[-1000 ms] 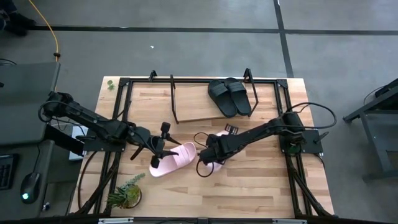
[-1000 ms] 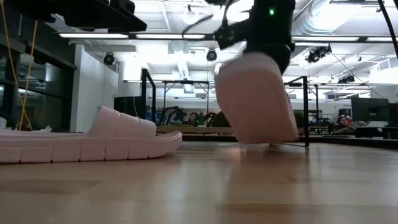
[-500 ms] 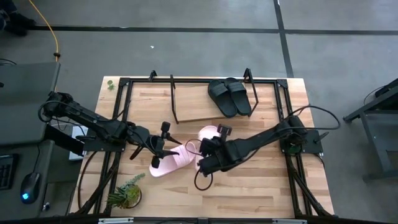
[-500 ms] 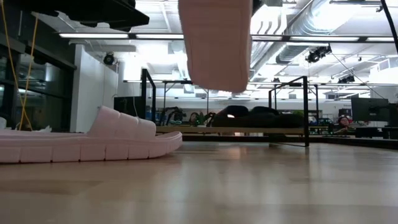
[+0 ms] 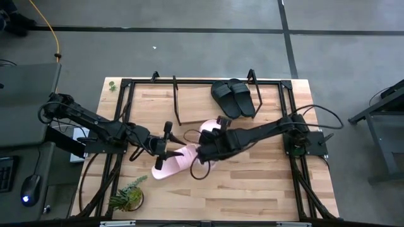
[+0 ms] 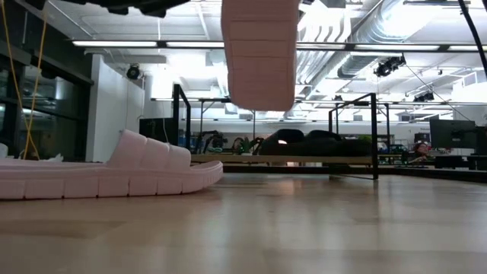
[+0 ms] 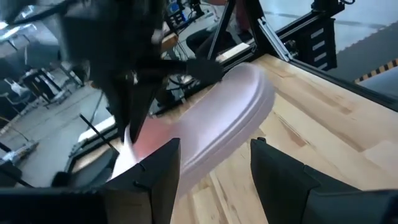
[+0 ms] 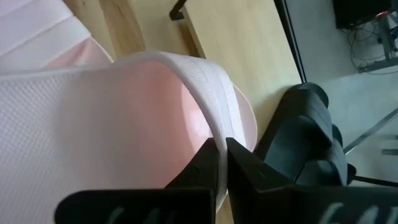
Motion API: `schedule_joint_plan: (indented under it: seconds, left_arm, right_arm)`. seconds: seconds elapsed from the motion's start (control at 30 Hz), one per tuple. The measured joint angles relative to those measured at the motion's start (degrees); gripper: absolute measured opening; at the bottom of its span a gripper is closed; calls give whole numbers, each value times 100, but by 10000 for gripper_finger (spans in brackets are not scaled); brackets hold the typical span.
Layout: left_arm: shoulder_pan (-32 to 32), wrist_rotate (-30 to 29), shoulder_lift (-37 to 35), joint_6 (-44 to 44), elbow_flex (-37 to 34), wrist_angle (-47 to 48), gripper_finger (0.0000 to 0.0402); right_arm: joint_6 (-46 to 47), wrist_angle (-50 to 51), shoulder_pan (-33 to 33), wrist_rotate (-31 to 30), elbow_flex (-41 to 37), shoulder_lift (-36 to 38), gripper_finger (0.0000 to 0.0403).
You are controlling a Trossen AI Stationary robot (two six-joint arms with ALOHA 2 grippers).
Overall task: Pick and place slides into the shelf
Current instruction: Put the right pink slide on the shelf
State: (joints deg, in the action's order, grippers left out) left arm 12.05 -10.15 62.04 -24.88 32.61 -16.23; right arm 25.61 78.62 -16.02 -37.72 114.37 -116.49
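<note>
**Pink slide in the air, shelf just beyond it**

The right gripper (image 5: 211, 140) was pinched tight on the strap of a pale pink slide (image 5: 209, 131), holding it clear of the tabletop (image 5: 265, 189). In the right wrist view the two fingers (image 8: 208, 163) met on the strap's white edge, and the low view showed the slide's sole (image 6: 260, 53) hanging toe-down in the air. From that gripper the shelf (image 5: 202, 113) lay toward the far side of the tabletop and close by; its wooden board was bare on the left half, while the two black slides (image 5: 233, 98) sat side by side on the right half. The carried slide's long axis ran roughly toward the shelf, so the right arm looked the better placed to set it in the free space beside the black pair.

The left gripper (image 5: 165, 146) hung with its fingers partly open and nothing between them, just beside the second pink slide (image 5: 175, 161), which lay flat on the wood, long axis slanting across the tabletop.

The surface was pale wood planking inside a black frame (image 5: 126, 85), with a small green plant (image 5: 129, 193) at the near left corner. Grey concrete floor (image 5: 189, 44) surrounded it.
</note>
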Motion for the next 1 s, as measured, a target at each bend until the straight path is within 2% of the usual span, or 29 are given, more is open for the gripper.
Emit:
schedule_joint_plan:
  seconds: [0.3, 0.53, 1.0]
  left_arm:
    - [225, -25, -1, -616, 43, 59, 179]
    - [536, -469, 0, -910, 45, -30, 179]
    - [525, -595, -1, -833, 45, 12, 179]
  right_arm:
    - [-511, -196, 468, 307, 0, 0, 0]
    - [-866, -560, 670, 508, 0, 0, 0]
    - [-1070, -565, 632, 650, 1027, 2, 0]
